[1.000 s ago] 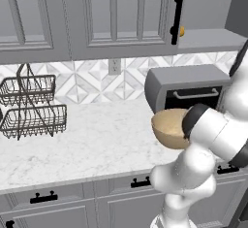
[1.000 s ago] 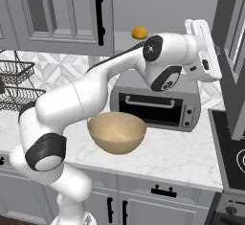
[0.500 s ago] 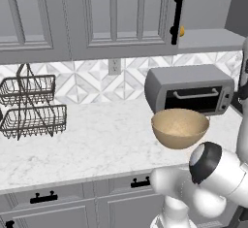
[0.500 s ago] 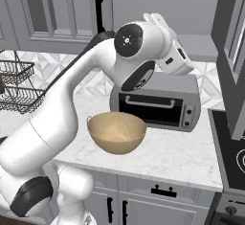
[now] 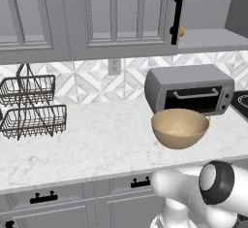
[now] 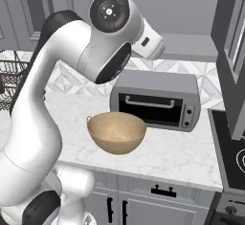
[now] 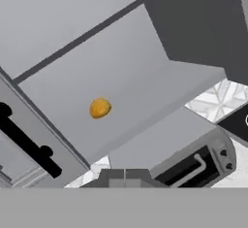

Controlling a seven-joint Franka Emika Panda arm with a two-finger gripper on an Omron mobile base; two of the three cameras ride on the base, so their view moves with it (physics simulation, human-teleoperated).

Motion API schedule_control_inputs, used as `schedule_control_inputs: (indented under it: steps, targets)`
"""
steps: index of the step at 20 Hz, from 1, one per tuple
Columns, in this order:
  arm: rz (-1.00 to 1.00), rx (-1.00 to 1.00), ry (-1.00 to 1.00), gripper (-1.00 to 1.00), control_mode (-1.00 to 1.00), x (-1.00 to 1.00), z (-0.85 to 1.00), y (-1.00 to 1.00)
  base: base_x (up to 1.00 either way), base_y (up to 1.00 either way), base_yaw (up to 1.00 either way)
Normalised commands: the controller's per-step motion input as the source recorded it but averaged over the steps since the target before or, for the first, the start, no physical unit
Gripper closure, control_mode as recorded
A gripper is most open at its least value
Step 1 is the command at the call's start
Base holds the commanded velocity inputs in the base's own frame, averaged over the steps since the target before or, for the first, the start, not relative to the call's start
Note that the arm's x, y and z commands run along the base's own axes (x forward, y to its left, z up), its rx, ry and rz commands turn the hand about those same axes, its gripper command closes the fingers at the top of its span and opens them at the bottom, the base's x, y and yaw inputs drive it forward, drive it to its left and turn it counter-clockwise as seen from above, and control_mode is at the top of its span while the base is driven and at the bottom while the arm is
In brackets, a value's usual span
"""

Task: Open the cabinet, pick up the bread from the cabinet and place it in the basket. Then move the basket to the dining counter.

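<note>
The cabinet [image 5: 121, 13] has its right-hand compartment open, showing a bare grey shelf [image 5: 208, 40]. The bread [image 7: 100, 108], a small orange-yellow lump, lies on that shelf; in the left base view it peeks out behind the black bar handle [image 5: 178, 8] as the bread [image 5: 182, 30]. My gripper [image 7: 125, 176] is shut and holds nothing, some way back from the bread and facing it. The tan basket [image 5: 180, 127] sits on the marble counter in front of the toaster oven, also seen as the basket [image 6: 116, 132]. The dining counter is out of view.
A grey toaster oven [image 6: 155, 99] stands behind the basket. A black two-tier wire rack [image 5: 29, 105] is at the counter's left. The swung-open cabinet door [image 6: 234, 51] hangs at the right above a black stove [image 6: 234, 157]. My arm's wrist [image 6: 110, 32] looms over the counter.
The arm has swung: its wrist and hand now cover the bread in the right view, and its elbow dropped low in the left view, uncovering the basket. Basket and bread stayed put.
</note>
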Motion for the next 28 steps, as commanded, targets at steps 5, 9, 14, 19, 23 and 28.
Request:
schedule_control_inputs:
  steps: [5,9,14,19,23,28]
  targets:
    - [0.21,-0.34,0.0,-1.0,-1.0,0.14,-0.02,1.0,0.0,0.0,0.0]
    - [0.08,-0.22,0.0,-1.0,-1.0,0.38,0.0,0.88,0.0,0.0,0.0]
    - [0.07,-0.09,0.06,-1.0,-1.0,0.52,0.03,0.36,0.0,0.0,0.0]
    - [0.05,-0.06,0.03,-1.0,-1.0,0.71,0.0,0.29,0.0,0.0,0.0]
    - [0.1,0.0,0.0,-1.0,-1.0,0.75,0.0,0.0,0.0,0.0,0.0]
    - [0.03,-0.09,0.0,-1.0,-1.0,0.65,0.0,0.23,0.0,0.0,0.0]
